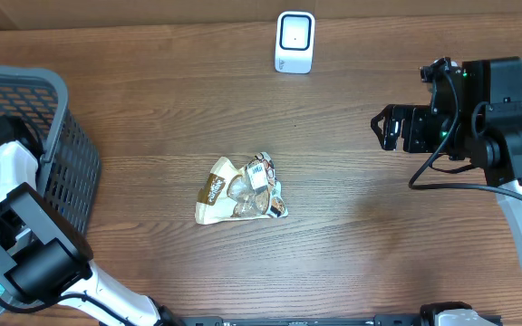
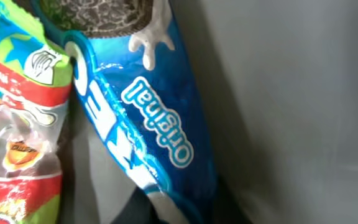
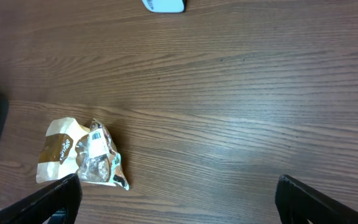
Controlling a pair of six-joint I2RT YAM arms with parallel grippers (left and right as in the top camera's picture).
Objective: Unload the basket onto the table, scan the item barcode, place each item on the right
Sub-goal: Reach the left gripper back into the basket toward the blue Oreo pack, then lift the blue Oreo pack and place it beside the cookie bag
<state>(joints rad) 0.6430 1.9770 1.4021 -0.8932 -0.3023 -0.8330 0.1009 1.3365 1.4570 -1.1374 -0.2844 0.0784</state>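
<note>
Brown wood-grain table point(image 1: 379, 226) carries a white scanner point(image 1: 294, 41) standing at its far edge, near the middle. A tan and clear snack bag point(image 1: 240, 190) lies crumpled in the centre of the table, well apart from the scanner and from both arms, with a white label facing up. A grey mesh basket point(image 1: 57, 86) sits at the left edge. The left arm point(image 1: 12, 181) reaches down into the basket. The left gripper is pressed together, though its fingers are hidden among the goods, and I cannot tell whether it pinches anything. Its wrist camera is filled by a blue cookie packet point(image 2: 154, 112) lying at a slant over the grey basket floor, the word "Original" upside down on it. A green and red pouch point(image 2: 17, 112) lies just beside the packet on the left, touching it. The right gripper point(image 1: 379, 128) hangs over the right side of the table, its fingers spread wide and pinching nothing. It points towards the snack bag, which shows at the lower left of its wrist view.
</note>
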